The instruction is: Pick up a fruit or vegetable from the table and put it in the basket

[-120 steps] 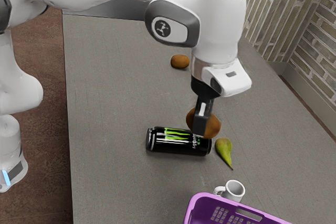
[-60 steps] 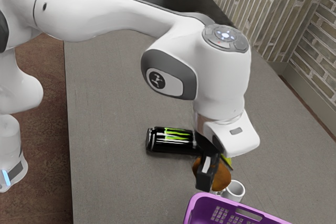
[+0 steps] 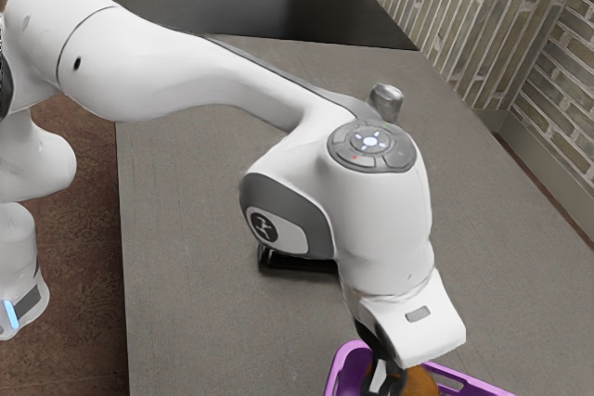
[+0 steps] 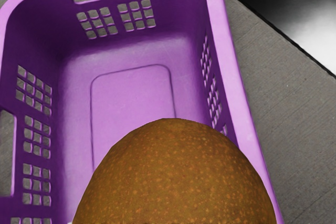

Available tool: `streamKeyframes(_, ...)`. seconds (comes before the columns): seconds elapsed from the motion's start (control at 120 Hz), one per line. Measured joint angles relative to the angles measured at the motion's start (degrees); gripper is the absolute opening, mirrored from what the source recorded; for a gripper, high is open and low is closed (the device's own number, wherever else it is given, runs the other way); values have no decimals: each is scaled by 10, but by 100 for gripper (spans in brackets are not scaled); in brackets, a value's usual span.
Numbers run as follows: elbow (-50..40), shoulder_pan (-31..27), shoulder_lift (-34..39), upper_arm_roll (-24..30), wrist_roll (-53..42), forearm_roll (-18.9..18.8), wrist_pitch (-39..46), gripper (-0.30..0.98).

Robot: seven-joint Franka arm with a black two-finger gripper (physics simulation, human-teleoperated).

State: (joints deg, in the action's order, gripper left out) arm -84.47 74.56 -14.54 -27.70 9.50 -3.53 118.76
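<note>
My gripper point(image 3: 388, 379) is at the exterior view's lower edge, over the purple basket point(image 3: 345, 364), shut on a round brown-orange fruit point(image 3: 419, 383). In the wrist view the same fruit point(image 4: 176, 177) looms large beneath my hand, with the inside of the basket point(image 4: 131, 95) below it. The basket floor that shows around the fruit is bare.
A dark can point(image 3: 295, 262) lies on the grey table point(image 3: 204, 220), partly hidden behind the arm. Beyond the arm stands a silvery object point(image 3: 386, 101). A dark panel point(image 3: 260, 8) borders the table's far end, and a brick wall point(image 3: 501, 53) rises at the exterior view's right.
My hand has carried the fruit from above the can and pear, past the mug, to over the basket. The arm now covers the pear and most of the can.
</note>
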Motion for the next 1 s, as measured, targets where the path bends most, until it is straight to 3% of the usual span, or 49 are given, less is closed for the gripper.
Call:
streamKeyframes(0.158, -12, -45, -13, 6, 4, 0, 37, 40)
streamKeyframes(0.258, -15, -123, -25, 79, 6, -1, 53, 40)
streamKeyframes(0.442, -20, -151, -34, 107, 9, -1, 71, 40)
streamKeyframes(0.525, -19, -222, -40, 182, 10, -4, 75, 40)
streamKeyframes(0.658, -16, -277, -50, 234, 11, -8, 79, 40)
streamKeyframes(1.0, -4, -301, -81, 263, 18, -19, 94, 40)
